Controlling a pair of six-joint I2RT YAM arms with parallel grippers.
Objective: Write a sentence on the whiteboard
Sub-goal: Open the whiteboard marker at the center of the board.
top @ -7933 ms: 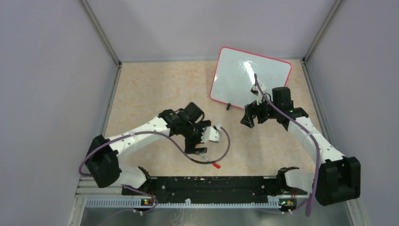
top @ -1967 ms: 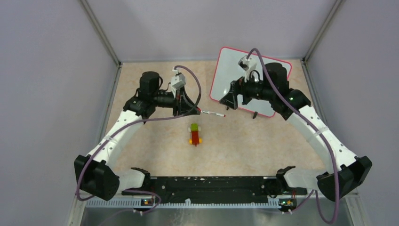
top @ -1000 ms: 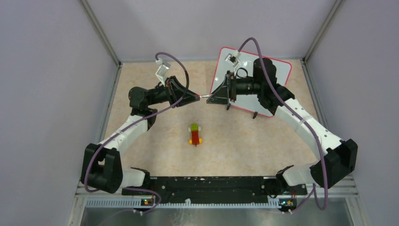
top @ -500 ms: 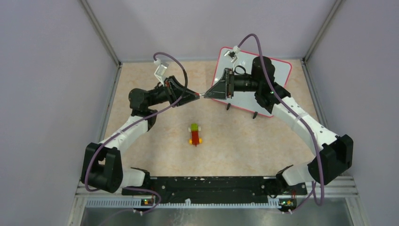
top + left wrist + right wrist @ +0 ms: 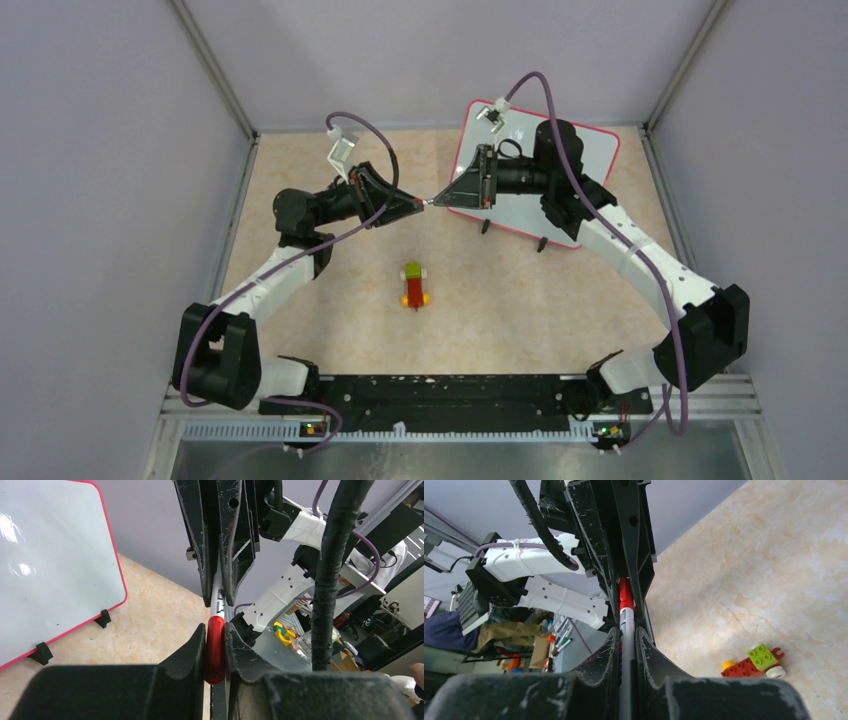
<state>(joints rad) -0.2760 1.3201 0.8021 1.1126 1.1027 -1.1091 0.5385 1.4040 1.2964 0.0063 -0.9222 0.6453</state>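
The whiteboard (image 5: 592,160), white with a red-pink rim, stands tilted on its black clip feet at the back right; it also shows in the left wrist view (image 5: 55,565). Both grippers meet tip to tip in the air left of it, with a marker (image 5: 428,203) between them. My left gripper (image 5: 215,630) is shut on the marker's red cap (image 5: 215,652). My right gripper (image 5: 626,632) is shut on the pale barrel (image 5: 626,625), and the red cap (image 5: 625,594) shows just beyond its fingertips. From above, the left gripper (image 5: 417,206) and right gripper (image 5: 441,201) almost touch.
A small toy of red, green and yellow bricks (image 5: 413,285) lies on the tan tabletop below the grippers, also seen in the right wrist view (image 5: 756,661). Grey walls close in the table at the back and sides.
My right gripper has closed on the marker's barrel and moved far up and across to the left gripper. The left gripper has closed on the cap and moved well up.
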